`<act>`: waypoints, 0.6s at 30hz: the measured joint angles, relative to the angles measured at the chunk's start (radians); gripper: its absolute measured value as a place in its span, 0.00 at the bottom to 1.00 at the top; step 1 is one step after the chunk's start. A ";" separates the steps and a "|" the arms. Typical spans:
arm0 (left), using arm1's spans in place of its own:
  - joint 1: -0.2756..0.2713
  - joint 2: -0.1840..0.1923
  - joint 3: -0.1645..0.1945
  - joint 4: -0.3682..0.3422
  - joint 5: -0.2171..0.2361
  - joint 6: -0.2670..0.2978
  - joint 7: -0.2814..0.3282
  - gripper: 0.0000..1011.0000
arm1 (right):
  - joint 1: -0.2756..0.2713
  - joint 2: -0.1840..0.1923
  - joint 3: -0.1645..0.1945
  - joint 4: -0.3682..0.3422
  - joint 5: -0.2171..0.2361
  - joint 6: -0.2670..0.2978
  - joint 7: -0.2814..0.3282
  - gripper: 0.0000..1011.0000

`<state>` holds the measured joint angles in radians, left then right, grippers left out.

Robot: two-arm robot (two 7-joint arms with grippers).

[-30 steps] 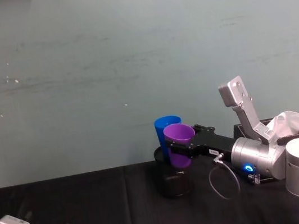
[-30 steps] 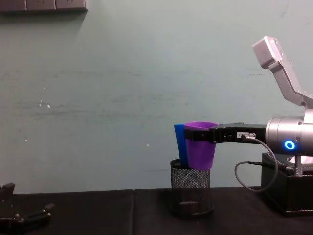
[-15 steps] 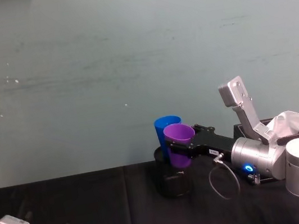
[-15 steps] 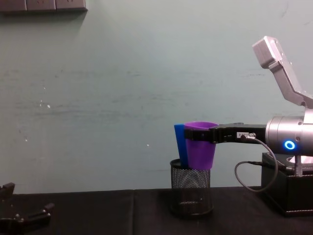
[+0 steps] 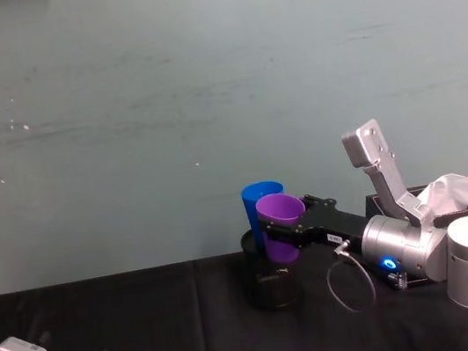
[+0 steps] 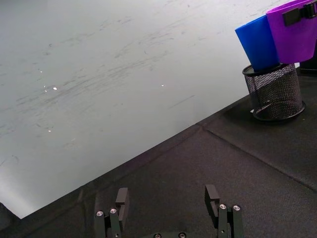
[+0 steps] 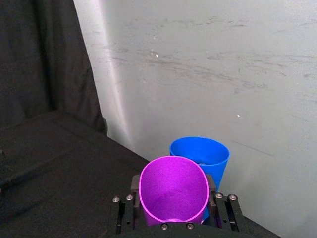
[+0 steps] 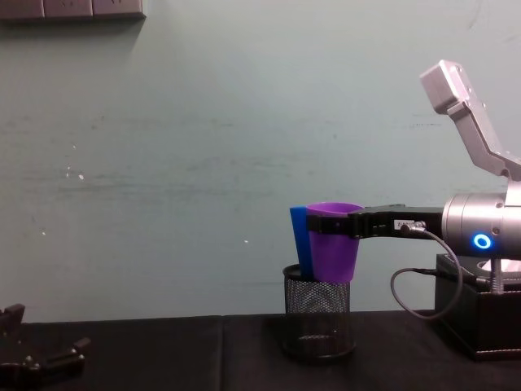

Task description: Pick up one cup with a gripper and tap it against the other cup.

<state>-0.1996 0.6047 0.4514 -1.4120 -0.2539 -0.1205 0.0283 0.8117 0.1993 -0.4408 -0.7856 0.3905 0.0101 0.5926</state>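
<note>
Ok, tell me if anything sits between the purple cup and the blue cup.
Nothing visible does. The right hand holds the purple cup directly beside the blue cup, which stands in the mesh holder. The cups' sides look to be touching.

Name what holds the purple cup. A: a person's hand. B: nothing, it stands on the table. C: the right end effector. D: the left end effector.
C: the right end effector is shut on the purple cup just below its rim, holding it up beside the blue cup; the left end effector sits open, low at the far left.
</note>
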 joint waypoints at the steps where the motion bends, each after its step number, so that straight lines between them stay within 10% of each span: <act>1: 0.000 0.000 0.000 0.000 0.000 0.000 0.000 0.99 | 0.000 0.000 0.000 0.000 0.000 0.000 0.000 0.73; 18: 0.000 0.000 0.000 0.000 0.000 0.000 0.000 0.99 | 0.000 0.000 0.000 0.000 0.000 0.000 0.000 0.72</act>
<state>-0.1995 0.6047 0.4514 -1.4120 -0.2538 -0.1206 0.0283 0.8117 0.1993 -0.4408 -0.7856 0.3905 0.0101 0.5926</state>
